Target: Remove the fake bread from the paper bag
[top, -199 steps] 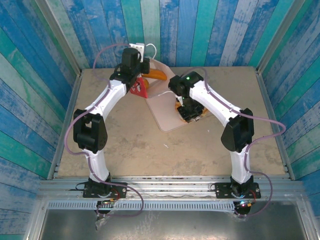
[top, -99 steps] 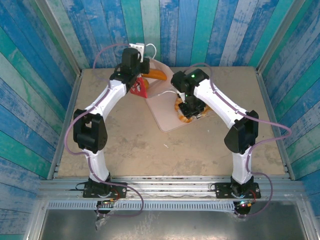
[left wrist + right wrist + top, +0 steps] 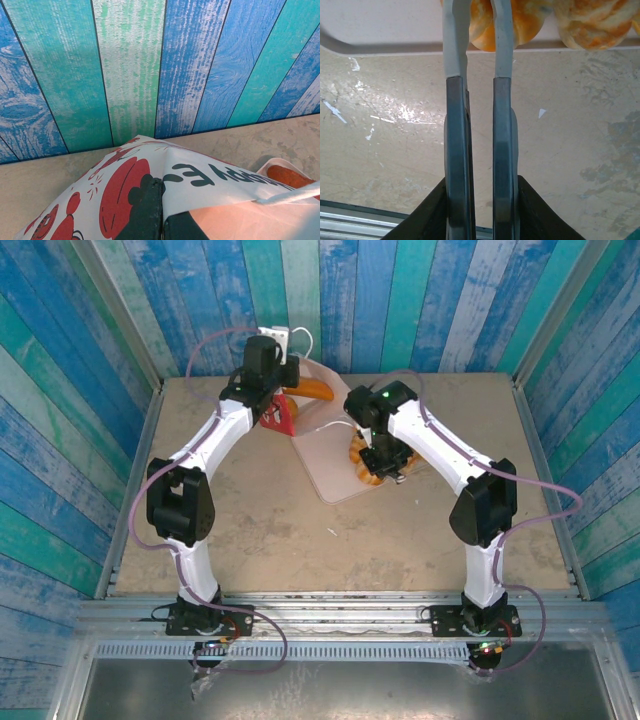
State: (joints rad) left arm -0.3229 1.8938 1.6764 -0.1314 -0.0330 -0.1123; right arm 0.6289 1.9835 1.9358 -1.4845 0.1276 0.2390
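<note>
While clamping the rim of the paper bag (image 3: 125, 175) with the left gripper (image 3: 162, 220) pressed together, can't spare that arm. Leaves the right gripper (image 3: 480, 15) over the buns (image 3: 590, 22) on the tray (image 3: 320, 470), fingers a thin slot apart, can't tell if pinching one. Got a long loaf (image 3: 318, 390) of fake bread lying in the bag mouth, back-left of those fingers, long axis aimed their way.

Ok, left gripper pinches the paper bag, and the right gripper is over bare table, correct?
No: the top external view shows the right gripper over the pale tray, at the fake bread there. The left gripper does pinch the paper bag.
</note>
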